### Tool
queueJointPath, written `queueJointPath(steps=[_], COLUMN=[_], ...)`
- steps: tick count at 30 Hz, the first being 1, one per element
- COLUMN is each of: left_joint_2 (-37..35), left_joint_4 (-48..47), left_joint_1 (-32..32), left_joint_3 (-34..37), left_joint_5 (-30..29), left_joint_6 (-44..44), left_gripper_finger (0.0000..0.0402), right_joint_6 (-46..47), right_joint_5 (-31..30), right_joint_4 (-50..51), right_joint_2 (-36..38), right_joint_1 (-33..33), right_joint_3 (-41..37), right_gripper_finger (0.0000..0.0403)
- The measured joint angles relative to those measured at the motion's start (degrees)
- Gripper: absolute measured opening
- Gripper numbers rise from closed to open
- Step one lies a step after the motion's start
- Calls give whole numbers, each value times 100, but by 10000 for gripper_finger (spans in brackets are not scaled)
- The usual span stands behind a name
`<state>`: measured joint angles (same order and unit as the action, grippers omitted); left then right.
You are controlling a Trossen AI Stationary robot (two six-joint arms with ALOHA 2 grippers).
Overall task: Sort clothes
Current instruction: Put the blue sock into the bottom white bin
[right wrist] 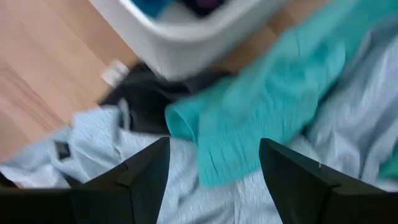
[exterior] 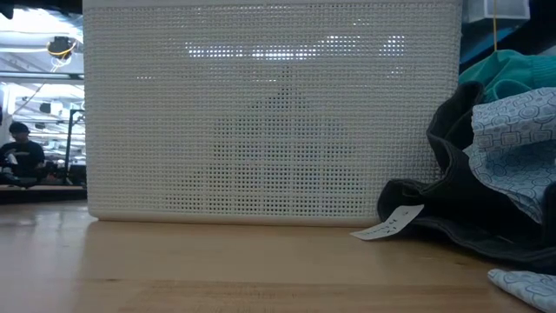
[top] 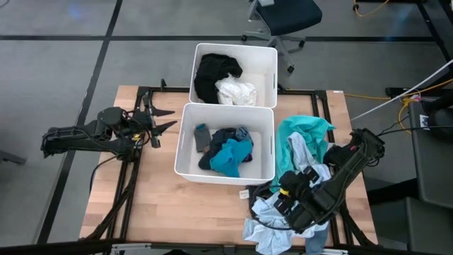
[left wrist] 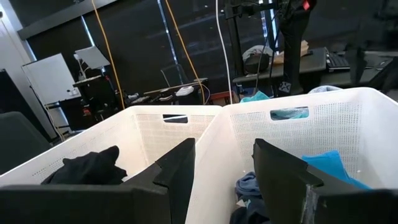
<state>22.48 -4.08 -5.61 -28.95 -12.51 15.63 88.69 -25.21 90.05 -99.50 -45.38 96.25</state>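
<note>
Our right gripper (right wrist: pixel 214 180), fingers apart, hangs directly over the teal garment (right wrist: pixel 267 106) in the unsorted pile; left gripper (top: pixel 164 119) open, idle by the bins.

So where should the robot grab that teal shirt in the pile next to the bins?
Probably the teal shirt's folded edge, from straight above. That edge lies bunched on top of the light blue cloth, so the right gripper, open above it, could pinch a ridge there.

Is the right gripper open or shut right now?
Open. The right gripper hovers over the teal garment, fingers spread, nothing between them.
</note>
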Motion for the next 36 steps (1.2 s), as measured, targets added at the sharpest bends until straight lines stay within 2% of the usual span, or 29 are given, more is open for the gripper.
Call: queueJointPath(steps=[6,9,13,16,19,23,36], left_joint_2=[0,0,0,1,0,0,0], left_joint_4=[2,2,-20,-51,-62,-49,33], left_joint_1=[0,0,0,0,0,0,0], left_joint_3=[0,0,0,-1,0,0,0], left_joint_5=[0,2,0,1,1,0,0], left_joint_6=[1,-17,-66,-74,-69,-69,-6], left_gripper_finger=[150,150,150,150,150,150,150], right_joint_6=[900,1507,2538,3459,3887,3999,3578], right_joint_5=[1411,2147,2569,2982,3424,3687,3676], right_joint_4=[-47,-436,-960,-994,-1077,-1072,-1735], right_joint_2=[-2,-2,-32,-155,-355,-658,-1346], right_joint_1=[-8,-138,-384,-574,-733,-915,-1411], right_joint_3=[-175,-175,-172,-175,-175,-175,-175], right_gripper_finger=[248,248,248,248,248,248,248])
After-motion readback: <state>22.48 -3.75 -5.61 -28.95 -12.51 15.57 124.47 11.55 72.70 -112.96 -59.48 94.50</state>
